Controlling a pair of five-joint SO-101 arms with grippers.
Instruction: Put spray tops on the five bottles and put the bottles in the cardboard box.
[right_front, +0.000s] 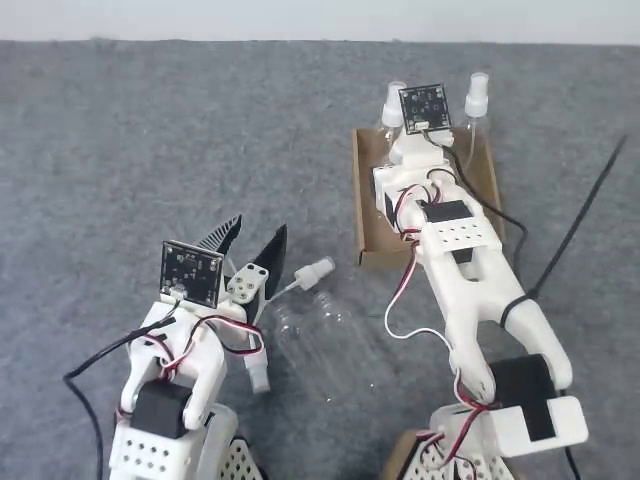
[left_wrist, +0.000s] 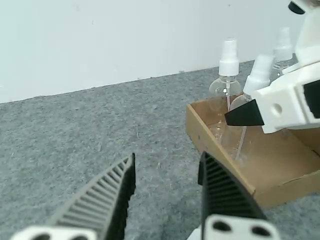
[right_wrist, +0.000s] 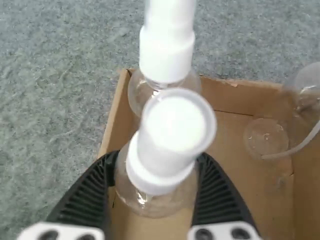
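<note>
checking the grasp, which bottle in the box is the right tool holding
The capped bottle clamped in the right tool, by the cardboard box wall. The bottle behind it and the one across the box stand free.

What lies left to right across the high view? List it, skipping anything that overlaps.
left gripper → lying bottle → box → black cable
</note>
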